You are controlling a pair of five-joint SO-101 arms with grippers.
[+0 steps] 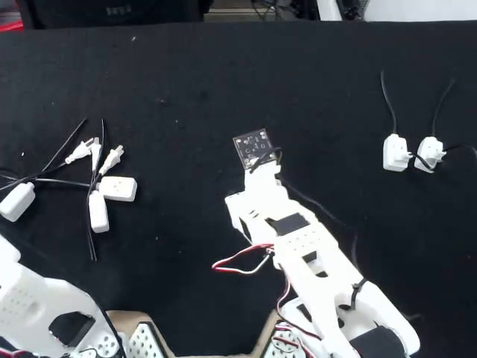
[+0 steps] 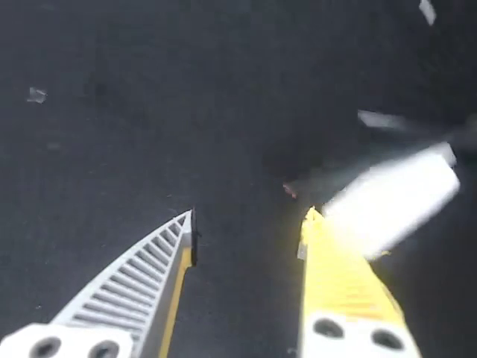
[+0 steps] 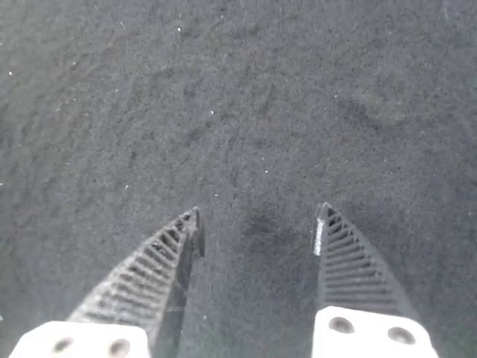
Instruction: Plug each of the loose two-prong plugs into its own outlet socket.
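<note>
Three loose two-prong plugs (image 1: 95, 153), white-bodied and on black cables (image 1: 56, 158), lie fanned together at the left of the black-clothed table (image 1: 223, 74) in the high view. Just beside them, toward the arms, lie three white outlet sockets (image 1: 117, 188): two close together, and a third (image 1: 16, 201) nearer the table's left edge. Well apart, at the table's right, two more white sockets (image 1: 395, 152) sit side by side, each apparently with a plug seated and a black cable running toward the far edge. The left gripper (image 2: 250, 231) is spread open above the cloth, with a blurred white block (image 2: 391, 198) just beside its yellow finger's tip; the left arm (image 1: 30, 306) sits at the near left corner. The right gripper (image 3: 257, 224) is likewise spread open over bare cloth, holding nothing. The right arm (image 1: 298, 239) lies over mid-table, and the small black board (image 1: 252, 145) at its tip bears marks too small to read.
</note>
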